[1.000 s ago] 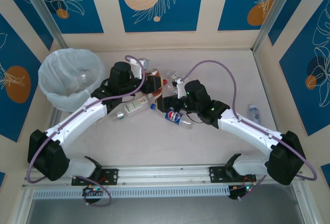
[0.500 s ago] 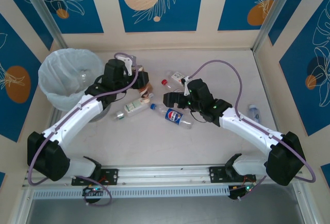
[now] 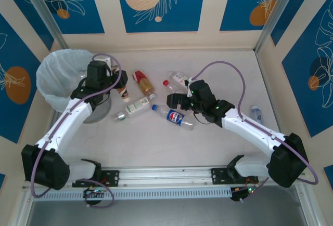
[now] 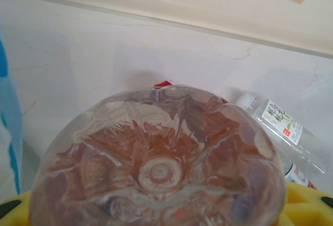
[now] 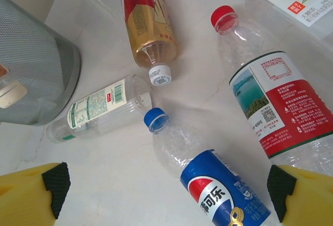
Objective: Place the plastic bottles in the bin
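My left gripper (image 3: 115,82) is shut on a brown-tinted plastic bottle (image 3: 124,92), held beside the right rim of the bin (image 3: 57,72), a grey bin with a white bag. In the left wrist view the bottle's base (image 4: 158,171) sits between my yellow fingers (image 4: 307,205). My right gripper (image 3: 169,100) is open above the table, over the blue Pepsi bottle (image 5: 223,195) (image 3: 178,117). Lying around it are a red-white bottle (image 5: 276,106), a red-gold bottle (image 5: 148,23) (image 3: 143,82) and a green-white bottle (image 5: 99,109) (image 3: 134,107).
One clear bottle (image 3: 83,75) lies inside the bin's bag. Another white-labelled bottle (image 3: 179,76) lies behind the right gripper, and a small bottle (image 3: 255,113) rests near the right wall. The bin's grey mesh wall (image 5: 31,65) stands left of the loose bottles.
The left arm has carried the brown bottle away from the right gripper and swung it left to the bin's rim. The right gripper drew back slightly and now hovers still.
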Motion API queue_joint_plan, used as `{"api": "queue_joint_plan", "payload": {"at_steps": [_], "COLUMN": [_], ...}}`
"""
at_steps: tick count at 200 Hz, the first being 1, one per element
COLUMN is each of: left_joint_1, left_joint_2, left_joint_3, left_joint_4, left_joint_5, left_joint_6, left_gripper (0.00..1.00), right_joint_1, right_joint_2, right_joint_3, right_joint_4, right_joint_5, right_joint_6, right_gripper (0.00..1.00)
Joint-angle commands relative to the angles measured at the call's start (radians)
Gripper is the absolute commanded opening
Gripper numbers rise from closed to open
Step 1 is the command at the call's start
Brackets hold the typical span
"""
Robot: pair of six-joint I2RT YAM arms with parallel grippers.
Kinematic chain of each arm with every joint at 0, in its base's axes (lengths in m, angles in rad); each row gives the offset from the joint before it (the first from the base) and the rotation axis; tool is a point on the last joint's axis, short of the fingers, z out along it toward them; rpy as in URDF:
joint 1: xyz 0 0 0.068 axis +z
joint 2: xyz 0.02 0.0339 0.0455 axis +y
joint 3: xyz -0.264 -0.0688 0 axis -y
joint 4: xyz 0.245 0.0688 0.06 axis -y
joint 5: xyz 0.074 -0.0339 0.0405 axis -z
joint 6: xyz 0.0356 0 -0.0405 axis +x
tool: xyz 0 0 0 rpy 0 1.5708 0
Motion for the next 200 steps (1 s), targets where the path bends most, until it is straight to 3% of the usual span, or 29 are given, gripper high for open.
{"api": "queue_joint_plan", "payload": {"at_steps": [1,35,81,147,174,200], "left_joint_1": [0.037,0.078,0.090,0.090,0.091,0.091], "left_joint_2": [-0.050,-0.080,-0.126,-0.173,-0.183,-0.181], "left_joint_3": [-0.022,-0.034,-0.016,0.115,0.189,0.255], "left_joint_4": [-0.026,-0.048,-0.078,-0.128,-0.137,-0.146], "left_joint_5": [-0.040,-0.066,0.002,0.233,0.187,0.056], "left_joint_6": [0.033,0.040,0.026,0.034,0.078,0.128], "left_gripper": [0.46,0.46,0.46,0.48,0.48,0.48], "right_joint_1": [-0.006,-0.008,-0.009,-0.009,-0.009,-0.009], "right_joint_2": [-0.010,-0.008,0.004,0.031,0.035,0.036], "right_joint_3": [0.018,0.024,0.033,0.053,0.052,0.052], "right_joint_4": [-0.010,-0.011,-0.010,-0.010,-0.012,-0.015], "right_joint_5": [0.011,0.008,0.006,-0.002,0.001,0.005], "right_joint_6": [0.010,0.010,0.008,0.009,0.009,0.013], "right_gripper": [1.00,1.00,1.00,1.00,1.00,1.00]}}
